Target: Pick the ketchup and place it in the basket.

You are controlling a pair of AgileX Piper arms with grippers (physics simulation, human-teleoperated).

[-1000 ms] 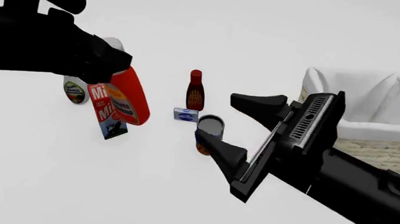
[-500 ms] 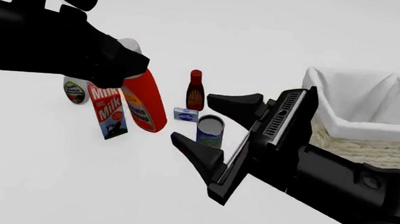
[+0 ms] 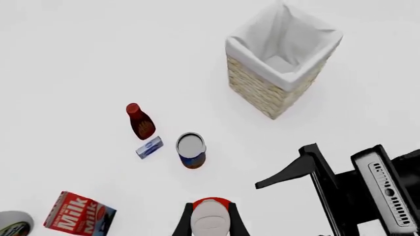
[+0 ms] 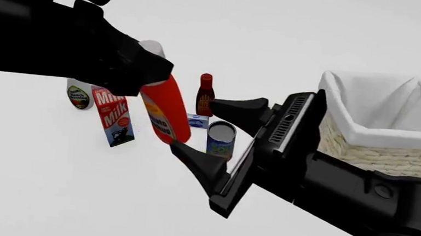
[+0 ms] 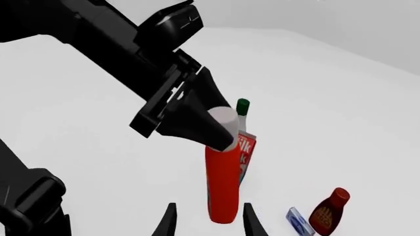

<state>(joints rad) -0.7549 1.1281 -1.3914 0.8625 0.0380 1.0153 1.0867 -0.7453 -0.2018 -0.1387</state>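
The tabletop [image 4: 60, 185] is plain white and carries 6 things. At the right edge of the front view stands the basket [image 4: 384, 153], pale wicker with a white lining. Near the frame's centre a blue tin can [image 4: 221, 139] stands upright, a small blue-and-white box [image 4: 197, 120] just behind it (lying flat), then a slim dark bottle [image 4: 205, 96]. At the left stand a red milk carton [image 4: 112, 117] and a green-labelled white bottle [image 4: 79, 96], mostly hidden.

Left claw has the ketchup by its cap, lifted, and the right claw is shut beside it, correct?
Not quite. The left claw does hold the ketchup by its cap, lifted, but the right claw is open, its fingers spread wide, as the front view shows.
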